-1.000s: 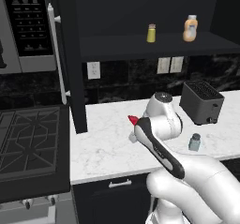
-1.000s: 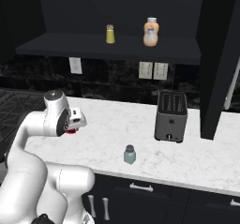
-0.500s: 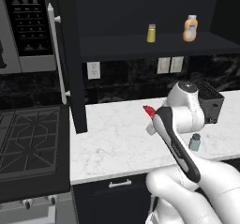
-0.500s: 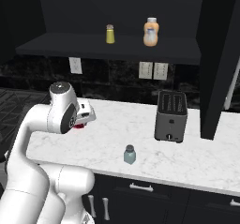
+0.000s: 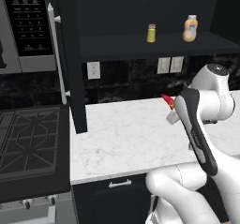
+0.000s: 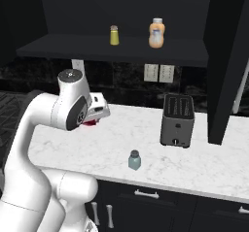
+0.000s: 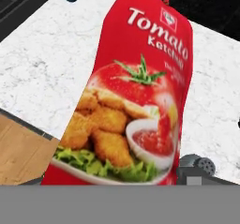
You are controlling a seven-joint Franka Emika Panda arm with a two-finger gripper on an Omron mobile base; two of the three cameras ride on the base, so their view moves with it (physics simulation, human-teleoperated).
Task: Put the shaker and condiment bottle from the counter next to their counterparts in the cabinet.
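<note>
Cabinet (image 5: 70,54) up top w/ yellow shaker (image 6: 114,35) & orange-beige bottle (image 6: 156,33) on its shelf; counter (image 6: 146,143) below w/ toaster (image 6: 177,120). Red condiment bottle (image 7: 136,92) held above counter at the gripper (image 6: 95,114), fingers closed on it. Blue-grey shaker (image 6: 134,159) upright near counter front edge, apart from toaster.

red bottle (image 5: 166,100) above counter (image 5: 122,134), arm (image 5: 199,124)
</note>
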